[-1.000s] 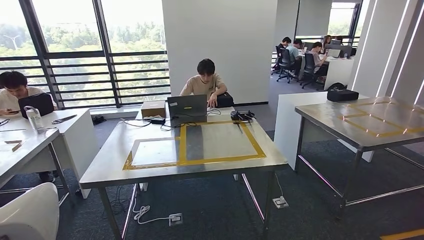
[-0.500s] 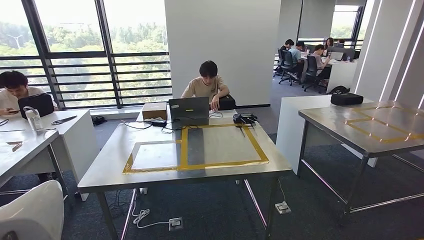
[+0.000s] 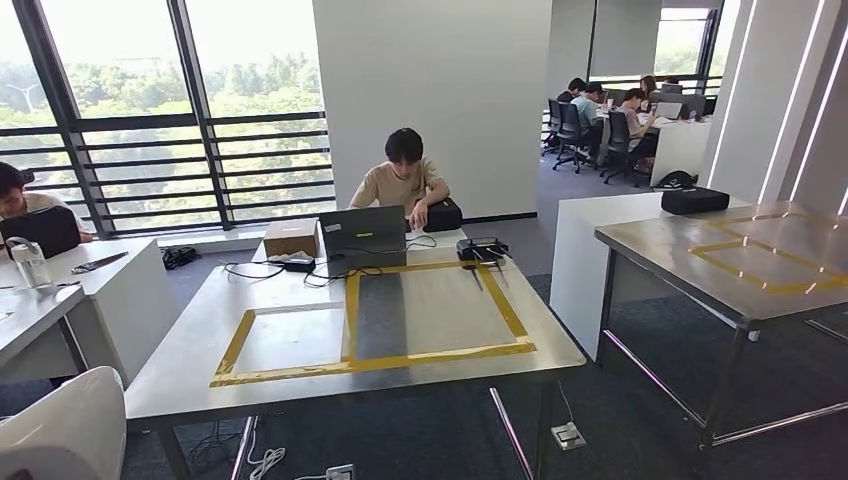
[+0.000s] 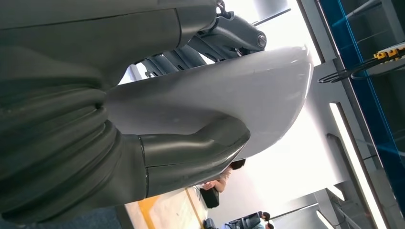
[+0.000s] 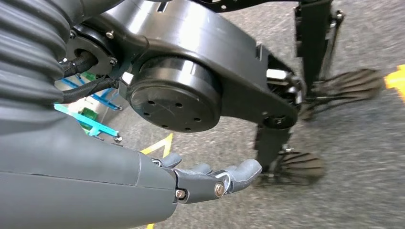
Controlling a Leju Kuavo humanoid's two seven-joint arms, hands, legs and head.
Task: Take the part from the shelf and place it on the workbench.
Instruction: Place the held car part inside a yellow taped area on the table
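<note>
now the whole head view has shifted and the workbench (image 3: 300, 350) sits closer and lower: my camera moved, not the table. i judge i am carrying, approaching the drop. my left hand (image 4: 191, 152) grips the white part (image 4: 229, 100), seen low left at (image 3: 60, 430). my right hand (image 5: 210, 179) hangs empty, fingers loosely extended. yellow tape (image 3: 352, 318) frames bare steel; a laptop (image 3: 362, 232) and seated person (image 3: 402, 180) sit at the far edge.
</note>
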